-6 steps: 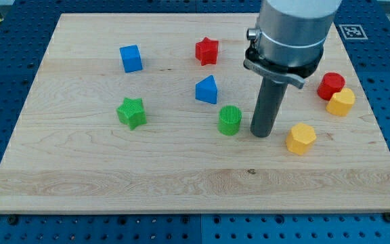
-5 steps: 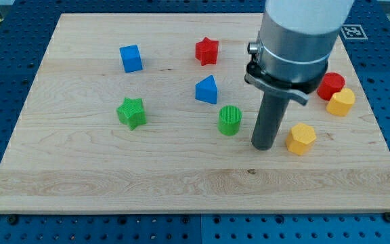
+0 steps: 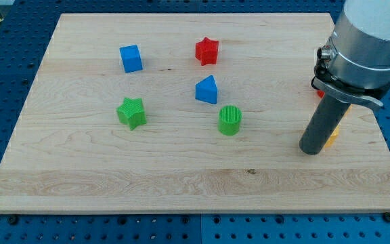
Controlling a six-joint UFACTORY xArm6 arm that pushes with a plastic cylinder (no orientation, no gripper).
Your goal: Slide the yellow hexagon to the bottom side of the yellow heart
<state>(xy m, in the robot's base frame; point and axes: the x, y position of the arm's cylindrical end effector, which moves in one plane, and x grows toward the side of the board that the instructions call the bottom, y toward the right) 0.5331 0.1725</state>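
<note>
My tip (image 3: pixel 311 152) rests on the wooden board (image 3: pixel 181 183) near its right edge. Only a thin sliver of a yellow block (image 3: pixel 331 137) shows, just right of the rod and touching or nearly touching it; its shape cannot be made out. The arm's body covers the area above it, so the yellow heart is hidden. A small edge of a red block (image 3: pixel 316 85) peeks out at the left of the arm's collar.
A blue cube (image 3: pixel 131 58) and a red star (image 3: pixel 207 50) lie toward the view's top. A blue triangular block (image 3: pixel 207 90), a green star (image 3: pixel 132 112) and a green cylinder (image 3: pixel 229 120) lie mid-board, left of the rod.
The rod has moved right, from beside the green cylinder to the right edge. The yellow hexagon has shifted right with it and is now mostly hidden, as are the other yellow block and the red one.
</note>
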